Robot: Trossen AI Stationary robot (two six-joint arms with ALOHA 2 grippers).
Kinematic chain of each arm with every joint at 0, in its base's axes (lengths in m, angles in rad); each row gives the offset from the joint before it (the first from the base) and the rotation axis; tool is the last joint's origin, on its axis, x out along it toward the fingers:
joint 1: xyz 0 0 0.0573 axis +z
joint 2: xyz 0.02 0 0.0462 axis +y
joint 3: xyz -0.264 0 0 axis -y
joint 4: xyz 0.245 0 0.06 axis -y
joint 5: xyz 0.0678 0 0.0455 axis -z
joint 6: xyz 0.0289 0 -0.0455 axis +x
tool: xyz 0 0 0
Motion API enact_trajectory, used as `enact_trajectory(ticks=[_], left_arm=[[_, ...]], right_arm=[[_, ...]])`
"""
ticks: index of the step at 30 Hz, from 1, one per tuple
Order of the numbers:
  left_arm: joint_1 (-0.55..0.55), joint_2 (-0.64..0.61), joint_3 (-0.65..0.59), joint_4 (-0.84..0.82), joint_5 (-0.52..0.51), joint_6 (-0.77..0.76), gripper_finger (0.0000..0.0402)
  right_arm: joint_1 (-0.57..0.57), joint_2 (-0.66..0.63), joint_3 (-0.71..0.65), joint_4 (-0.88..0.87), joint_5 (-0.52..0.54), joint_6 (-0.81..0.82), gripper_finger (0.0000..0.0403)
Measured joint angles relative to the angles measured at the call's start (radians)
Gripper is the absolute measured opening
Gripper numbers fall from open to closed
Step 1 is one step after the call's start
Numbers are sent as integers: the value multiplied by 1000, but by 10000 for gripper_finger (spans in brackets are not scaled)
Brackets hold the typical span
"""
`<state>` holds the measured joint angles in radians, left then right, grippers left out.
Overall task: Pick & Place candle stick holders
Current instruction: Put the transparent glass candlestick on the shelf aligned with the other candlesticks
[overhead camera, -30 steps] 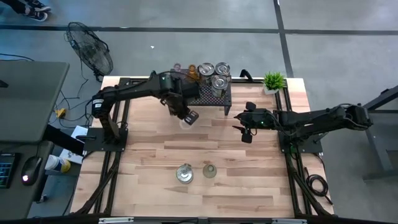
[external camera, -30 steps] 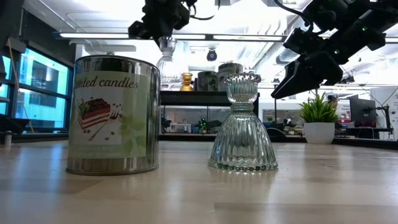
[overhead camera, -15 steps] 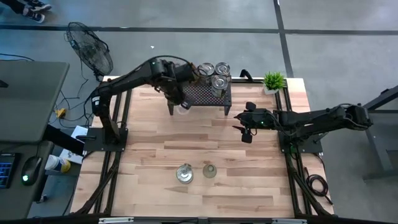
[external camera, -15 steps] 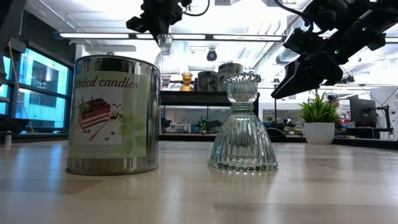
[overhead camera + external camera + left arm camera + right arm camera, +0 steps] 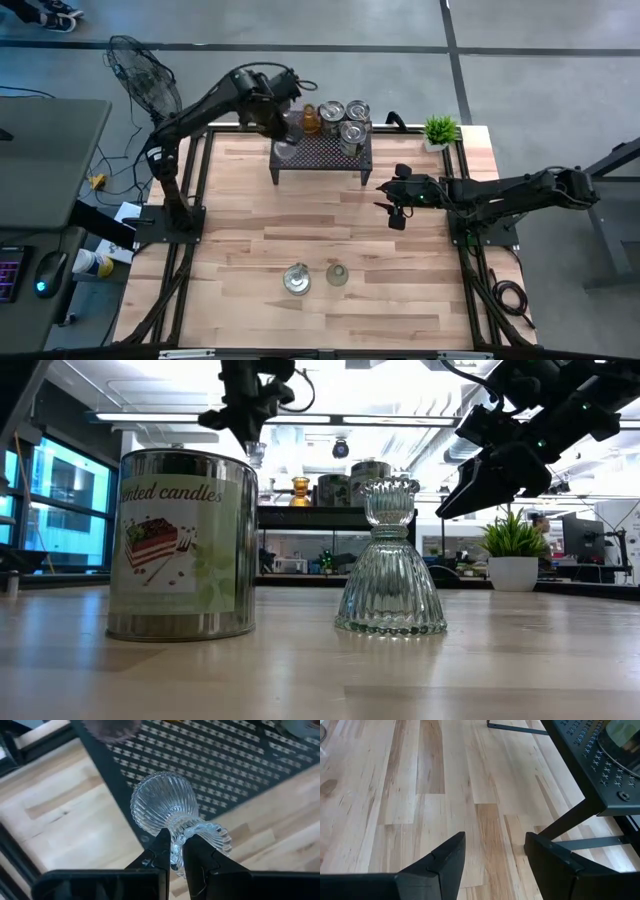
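High view: a wooden table (image 5: 330,235) with a black perforated rack (image 5: 322,155) at its far edge.
Left gripper (image 5: 284,130): over the rack's left end, fingers (image 5: 161,849) clamped on the rim of a clear ribbed holder (image 5: 167,802), which hangs above the rack's mesh.
Right gripper (image 5: 393,213): waits right of the rack above bare wood, fingers (image 5: 445,857) apart and holding nothing.
On the rack: an amber holder (image 5: 309,118) and three silvery tins (image 5: 346,120), right of the left gripper.
Near edge: a candle tin (image 5: 182,543) on the left and a ribbed glass holder (image 5: 391,565) just right of it, both upright.
Far right corner: a small potted plant (image 5: 439,131).
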<state>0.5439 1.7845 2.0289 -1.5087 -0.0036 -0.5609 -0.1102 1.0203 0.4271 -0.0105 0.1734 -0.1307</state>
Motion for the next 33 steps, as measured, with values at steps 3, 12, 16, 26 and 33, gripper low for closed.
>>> enact_trajectory(ticks=[3, 12, 16, 26, 33], left_arm=[[46, 0, 0, 0, 19, 17, 23], [126, -1, 0, 51, 122, 40, 23], [129, 20, 0, 47, 127, 34, 23], [138, 51, -1, 43, 120, 41, 23], [154, 51, -1, 51, 123, 41, 23]], right_arm=[[0, 0, 0, 0, 0, 0, 199], [0, 0, 0, 0, 0, -4, 199], [0, 0, 0, 0, 0, -4, 199], [0, 0, 0, 0, 0, -8, 199], [0, 0, 0, 0, 0, -8, 199]])
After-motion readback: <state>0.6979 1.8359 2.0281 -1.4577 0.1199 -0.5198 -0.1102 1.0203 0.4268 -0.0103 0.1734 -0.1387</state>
